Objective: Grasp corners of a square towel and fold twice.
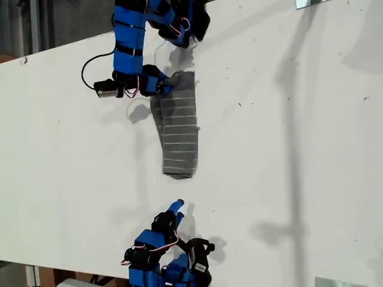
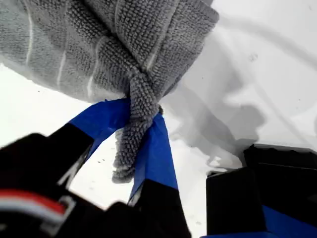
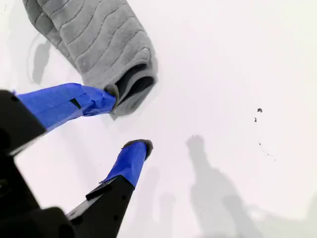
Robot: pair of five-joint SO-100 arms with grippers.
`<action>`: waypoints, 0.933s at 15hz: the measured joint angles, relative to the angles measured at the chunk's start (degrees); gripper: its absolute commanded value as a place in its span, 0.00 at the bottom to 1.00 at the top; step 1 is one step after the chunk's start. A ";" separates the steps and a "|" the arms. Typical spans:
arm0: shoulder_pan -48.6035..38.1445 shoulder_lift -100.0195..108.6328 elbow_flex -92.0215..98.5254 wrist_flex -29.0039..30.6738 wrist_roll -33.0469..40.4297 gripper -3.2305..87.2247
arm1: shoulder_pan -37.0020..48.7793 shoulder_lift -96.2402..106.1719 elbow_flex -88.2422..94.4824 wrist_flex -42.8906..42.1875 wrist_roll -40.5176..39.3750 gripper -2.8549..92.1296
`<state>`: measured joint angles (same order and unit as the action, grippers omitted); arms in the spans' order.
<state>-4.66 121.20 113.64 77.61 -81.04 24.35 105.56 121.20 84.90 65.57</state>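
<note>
My first gripper (image 2: 141, 131) pinches a bunched corner (image 2: 130, 144) of the dark grey, white-striped terry towel (image 1: 178, 128), lifting that end for a fold. The towel lies as a long narrow strip mid-bench (image 1: 287, 149), its loops nubbly and soft. My second gripper (image 3: 126, 119) is spread, empty, at the rolled far end.

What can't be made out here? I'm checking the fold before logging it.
- Towel layer count: exterior view too small; second wrist view shows only the far part.
- Corner in my first gripper: bunched between the fingers.
- Whether my second gripper touches the towel: unclear.
- Both arm bases: cut by the exterior view's edges.
</note>
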 measured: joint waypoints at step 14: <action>1.93 -3.34 3.16 -6.15 -1.76 0.21 | -5.10 -13.18 -39.20 18.02 -4.04 0.03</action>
<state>-2.72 117.86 116.81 71.46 -82.79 19.25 92.37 82.00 102.92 61.52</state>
